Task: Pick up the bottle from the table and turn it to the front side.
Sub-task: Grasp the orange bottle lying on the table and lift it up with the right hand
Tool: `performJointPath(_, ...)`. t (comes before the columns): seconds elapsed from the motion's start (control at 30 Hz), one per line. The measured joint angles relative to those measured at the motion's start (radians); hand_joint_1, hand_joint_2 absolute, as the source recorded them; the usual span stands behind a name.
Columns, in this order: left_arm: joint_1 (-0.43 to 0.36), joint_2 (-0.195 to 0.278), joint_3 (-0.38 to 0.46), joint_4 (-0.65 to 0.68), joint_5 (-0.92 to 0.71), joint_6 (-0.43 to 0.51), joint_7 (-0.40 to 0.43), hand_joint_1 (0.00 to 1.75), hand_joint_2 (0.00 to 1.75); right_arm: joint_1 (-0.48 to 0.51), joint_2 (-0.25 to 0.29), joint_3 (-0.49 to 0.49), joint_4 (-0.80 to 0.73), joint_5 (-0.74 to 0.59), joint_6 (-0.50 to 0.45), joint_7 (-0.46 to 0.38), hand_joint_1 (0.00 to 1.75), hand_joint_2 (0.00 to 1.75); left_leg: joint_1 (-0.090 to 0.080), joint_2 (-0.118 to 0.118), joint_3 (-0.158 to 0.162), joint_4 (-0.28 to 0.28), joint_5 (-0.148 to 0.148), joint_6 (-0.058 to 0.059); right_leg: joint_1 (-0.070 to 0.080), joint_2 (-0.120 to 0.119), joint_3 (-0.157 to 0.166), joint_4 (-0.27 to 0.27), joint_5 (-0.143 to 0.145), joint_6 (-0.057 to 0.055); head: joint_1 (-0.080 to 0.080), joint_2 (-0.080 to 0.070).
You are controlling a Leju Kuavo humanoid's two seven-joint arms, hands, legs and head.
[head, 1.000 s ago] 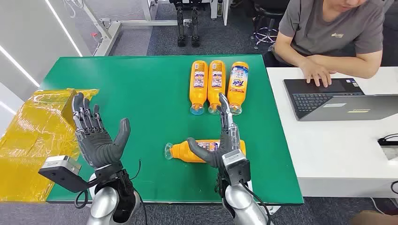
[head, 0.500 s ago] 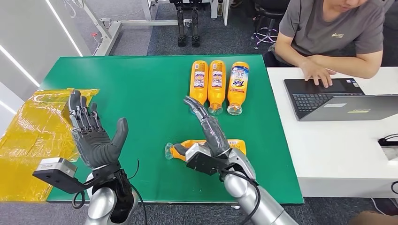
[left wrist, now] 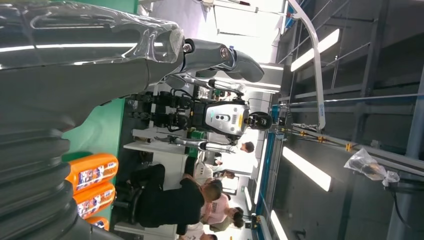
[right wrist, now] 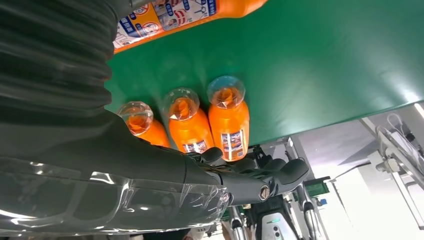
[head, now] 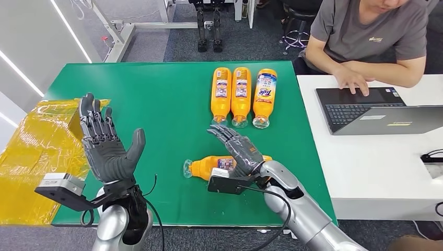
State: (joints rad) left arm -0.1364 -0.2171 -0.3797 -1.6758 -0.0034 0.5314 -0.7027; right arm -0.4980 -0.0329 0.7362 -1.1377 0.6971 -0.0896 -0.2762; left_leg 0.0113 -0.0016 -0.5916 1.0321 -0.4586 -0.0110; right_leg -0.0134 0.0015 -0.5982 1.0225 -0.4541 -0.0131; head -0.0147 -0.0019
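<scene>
Green table point(head: 156, 104) is seen from the head view, with a crumpled yellow plastic sheet point(head: 36, 151) lying over its left edge and a white desk point(head: 376, 157) butted against its right side. Nearest the camera, the left hand point(head: 107, 151) is held raised above the front left of the table, palm turned inward, fingers spread and upright, nothing held. The right hand point(head: 237, 149) is placed over the front centre of the table, palm down, fingers extended and close together above the single bottle point(head: 209, 167); no grasp is seen, and contact between palm and bottle cannot be judged. That orange bottle is found lying on its side near the front edge, clear cap pointing to the robot's left, partly covered by the right hand. In the right wrist view the bottle's printed label point(right wrist: 165, 15) is recorded beside the hand's ribbed cover. Farther back, three orange bottles point(head: 242, 97) are laid side by side, the right one slightly apart, caps toward the robot. On the white desk an open laptop point(head: 376, 112) is noted, with a seated person point(head: 371, 36) in a grey shirt resting a hand point(head: 352, 81) on it.
</scene>
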Motion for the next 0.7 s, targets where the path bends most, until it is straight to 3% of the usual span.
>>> performJointPath(0.27,-0.024,0.0,0.0,0.01,0.005,-0.01,0.0,0.0,1.75,-0.023,-0.024,0.016,0.031,0.039,0.061,0.016,0.0,1.75,0.0,0.0,0.0,0.0,0.0,0.0,0.0,0.0,0.0,0.0,0.0,0.0,0.0,0.0)
performJointPath(0.7,-0.054,-0.001,-0.016,0.063,0.029,-0.065,0.0,0.0,1.75,-0.162,-0.104,0.064,0.254,0.025,0.353,-0.036,0.0,1.75,0.0,0.0,-0.001,0.002,0.0,0.001,0.0,0.0,0.0,0.0,0.001,0.001,0.0,0.0)
